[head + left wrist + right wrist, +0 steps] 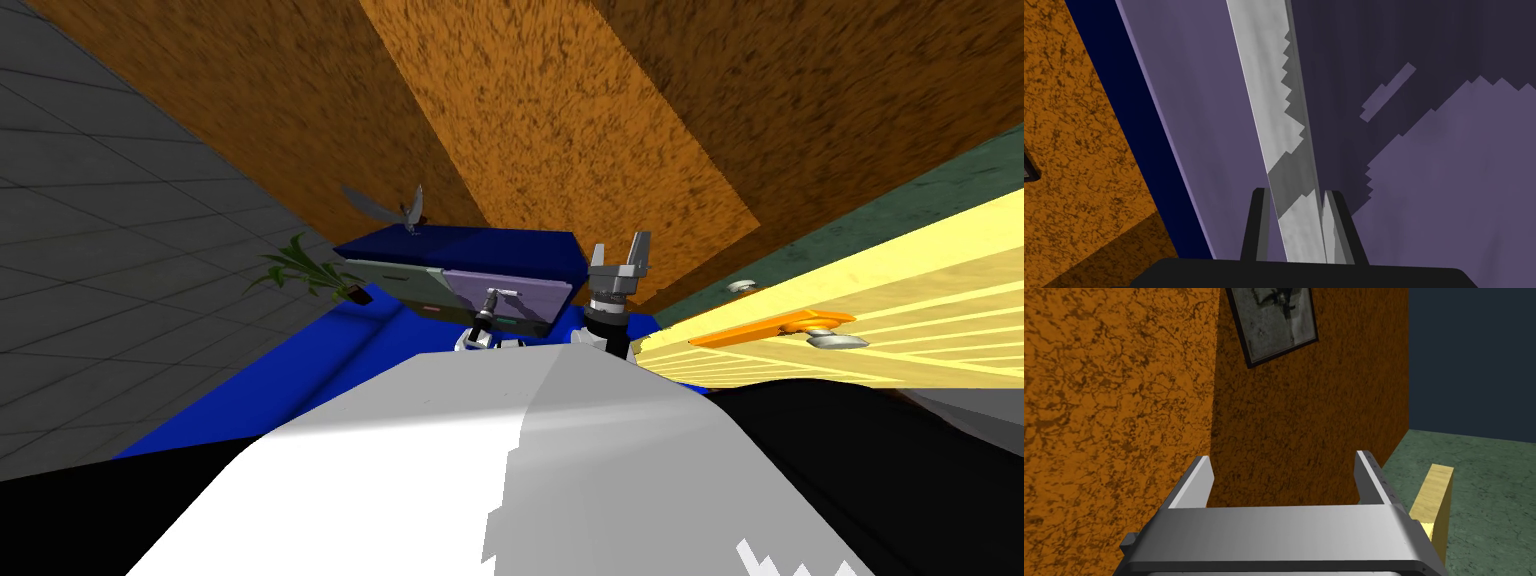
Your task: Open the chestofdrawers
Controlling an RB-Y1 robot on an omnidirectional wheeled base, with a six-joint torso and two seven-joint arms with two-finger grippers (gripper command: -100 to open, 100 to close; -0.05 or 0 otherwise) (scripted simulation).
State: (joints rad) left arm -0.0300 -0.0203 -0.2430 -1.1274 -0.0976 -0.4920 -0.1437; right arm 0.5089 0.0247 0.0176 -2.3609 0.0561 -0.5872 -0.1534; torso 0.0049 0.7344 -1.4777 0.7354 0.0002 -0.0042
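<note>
The chest of drawers (470, 248) stands at my 12 o'clock, a dark blue box close in front of me. My left gripper (1295, 192) is pinched on the handle (1269, 100), a flat grey bar on the purple drawer front (1189, 100), with one dark finger pressing each side of it. My right gripper (620, 248) is raised at about 1 o'clock with its two fingers spread wide, holding nothing and well apart from the chest.

By count there is one chest with more than two drawer fronts showing: the purple one I hold, a green-grey one (395, 280) just beside it toward 10 o'clock, and others below them. I can make out more than one handle, among them the one in my grip. I cannot tell from here whether the purple drawer has come out of the body at all.

I judge the drawer to be stiff and boxy. It should move only straight toward me, at 6 o'clock, and resist any pull to the side. Its weight is a guess, as I cannot see whether anything is inside. The bar looks smooth and thin, so my fingers could slide along it or slip off under a jerk. The best hold is near the middle of the bar, fingers square across it, so the drawer does not twist and bind. A leafy plant (300, 265) sits at the chest's 9 o'clock, clear of my pulling line.
</note>
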